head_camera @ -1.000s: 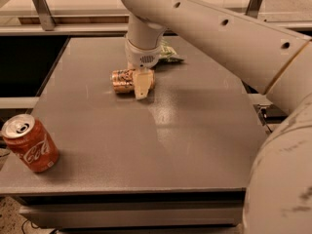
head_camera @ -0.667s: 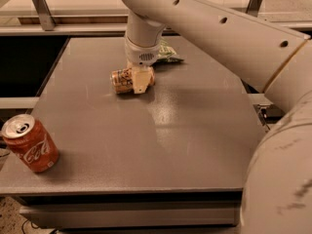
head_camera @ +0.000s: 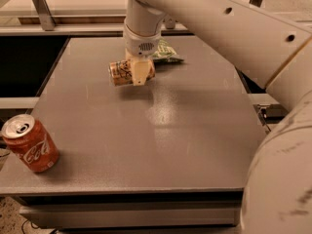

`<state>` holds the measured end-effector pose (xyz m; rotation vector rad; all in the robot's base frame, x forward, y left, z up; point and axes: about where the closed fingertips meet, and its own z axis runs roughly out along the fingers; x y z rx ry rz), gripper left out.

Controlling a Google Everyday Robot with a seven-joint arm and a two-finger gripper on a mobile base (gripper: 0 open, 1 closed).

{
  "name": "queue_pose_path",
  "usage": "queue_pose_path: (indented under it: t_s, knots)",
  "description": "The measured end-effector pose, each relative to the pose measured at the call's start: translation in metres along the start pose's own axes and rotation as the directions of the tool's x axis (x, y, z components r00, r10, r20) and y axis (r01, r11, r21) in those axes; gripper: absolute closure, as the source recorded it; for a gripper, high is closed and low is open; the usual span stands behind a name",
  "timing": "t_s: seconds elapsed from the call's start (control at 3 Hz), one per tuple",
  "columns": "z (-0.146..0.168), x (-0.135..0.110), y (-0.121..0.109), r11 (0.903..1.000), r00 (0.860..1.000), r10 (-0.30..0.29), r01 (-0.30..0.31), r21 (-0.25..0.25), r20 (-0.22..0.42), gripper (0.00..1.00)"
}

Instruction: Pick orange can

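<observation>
Where the white arm [head_camera: 219, 23] reaches down at upper centre, gripper [head_camera: 138, 73]: fingers clamped on the orange can [head_camera: 119, 72], near finger across its right end.
Orange can: on its side, top pointing left, over the far part of the grey table [head_camera: 195, 145].
Green chip bag [head_camera: 167, 52]: just behind the gripper, partly hidden.
Coca-Cola can [head_camera: 30, 143]: upright at the table's lower-left corner, well apart from the gripper.
</observation>
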<state>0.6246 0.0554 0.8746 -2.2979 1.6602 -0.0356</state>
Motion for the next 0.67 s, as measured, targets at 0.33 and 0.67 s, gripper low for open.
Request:
queue_pose_path:
  t_s: [0.33,0.67]
  knots:
    - [-0.0187,-0.0053,-0.007,0.9995,1.0,-0.02,0.02,0.024,-0.001,1.0]
    - [-0.0191,-0.0054,-0.0071,0.9995,1.0,-0.021,0.021,0.025,-0.001,1.0]
